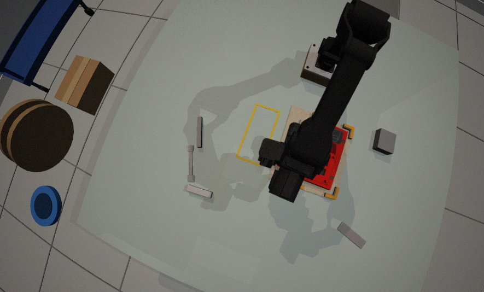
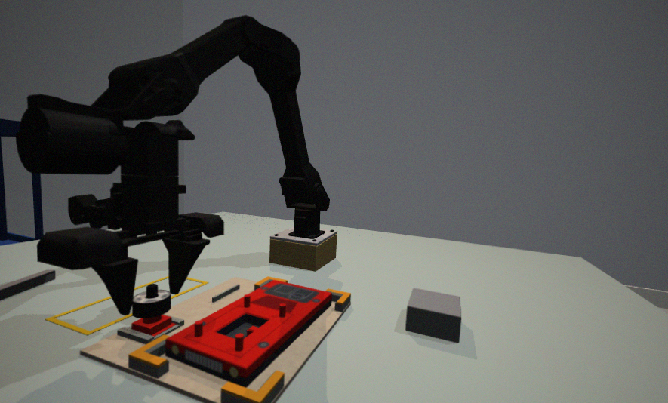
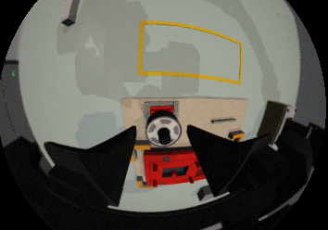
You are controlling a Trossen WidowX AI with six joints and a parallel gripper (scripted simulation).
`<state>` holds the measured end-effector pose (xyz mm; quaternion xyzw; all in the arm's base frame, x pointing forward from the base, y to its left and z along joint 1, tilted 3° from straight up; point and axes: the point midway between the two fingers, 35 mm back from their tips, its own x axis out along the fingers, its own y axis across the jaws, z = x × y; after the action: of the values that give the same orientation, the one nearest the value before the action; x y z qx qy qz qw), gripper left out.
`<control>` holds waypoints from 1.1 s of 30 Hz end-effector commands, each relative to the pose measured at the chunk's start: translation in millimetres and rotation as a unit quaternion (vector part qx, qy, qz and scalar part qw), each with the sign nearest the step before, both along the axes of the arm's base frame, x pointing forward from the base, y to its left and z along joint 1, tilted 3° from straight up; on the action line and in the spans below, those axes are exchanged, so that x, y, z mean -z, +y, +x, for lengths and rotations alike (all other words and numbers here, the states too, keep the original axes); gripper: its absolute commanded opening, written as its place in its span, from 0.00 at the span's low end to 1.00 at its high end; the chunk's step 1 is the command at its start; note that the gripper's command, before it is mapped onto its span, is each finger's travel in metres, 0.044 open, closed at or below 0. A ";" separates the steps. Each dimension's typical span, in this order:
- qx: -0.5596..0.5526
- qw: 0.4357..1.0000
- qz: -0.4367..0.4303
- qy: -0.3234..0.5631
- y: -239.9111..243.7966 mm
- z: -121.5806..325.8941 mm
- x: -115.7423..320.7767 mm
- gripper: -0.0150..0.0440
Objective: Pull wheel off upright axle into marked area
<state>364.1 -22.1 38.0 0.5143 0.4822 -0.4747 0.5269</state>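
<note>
The wheel [image 2: 151,307] [image 3: 174,131], black with a silver-grey face, sits on the upright axle, whose black tip [image 2: 152,289] [image 3: 164,137] stands out above it. A red block [image 2: 148,326] is under it, on the beige board. My gripper [image 2: 151,303] [image 3: 162,129] is open and points down, one finger on either side of the wheel. In the wrist view gaps show between the fingers and the wheel. The marked area, a yellow outline [image 1: 246,130] [image 2: 66,326] [image 3: 140,48], lies on the table beside the board. In the top view the arm hides the wheel and fingertips.
The beige board [image 1: 297,112] [image 2: 100,345] also carries a red car body [image 1: 334,164] [image 2: 276,327] with upright pegs, between orange corner brackets [image 2: 148,358]. A grey block [image 1: 384,141] [image 2: 434,315] stands past the car body. Several grey bars [image 1: 199,132] [image 1: 351,234] lie about the table.
</note>
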 end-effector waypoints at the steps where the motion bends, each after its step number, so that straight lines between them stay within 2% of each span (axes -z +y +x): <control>1: 0.000 1.000 0.000 0.000 0.0 0.0 0.0 0.72; 4: 0.000 1.000 0.000 0.000 0.0 0.0 0.0 0.58; 12: 0.000 1.000 0.000 0.000 0.0 0.0 0.0 0.49; 17: 0.000 1.000 0.000 0.000 0.0 0.0 -0.8 0.27; 18: 0.000 1.000 0.000 0.000 0.0 0.0 -1.1 0.25; 33: 0.000 1.000 0.000 0.000 0.0 -0.1 -6.0 0.25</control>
<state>364.1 -22.1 40.9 0.5136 0.4831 -0.4754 0.5261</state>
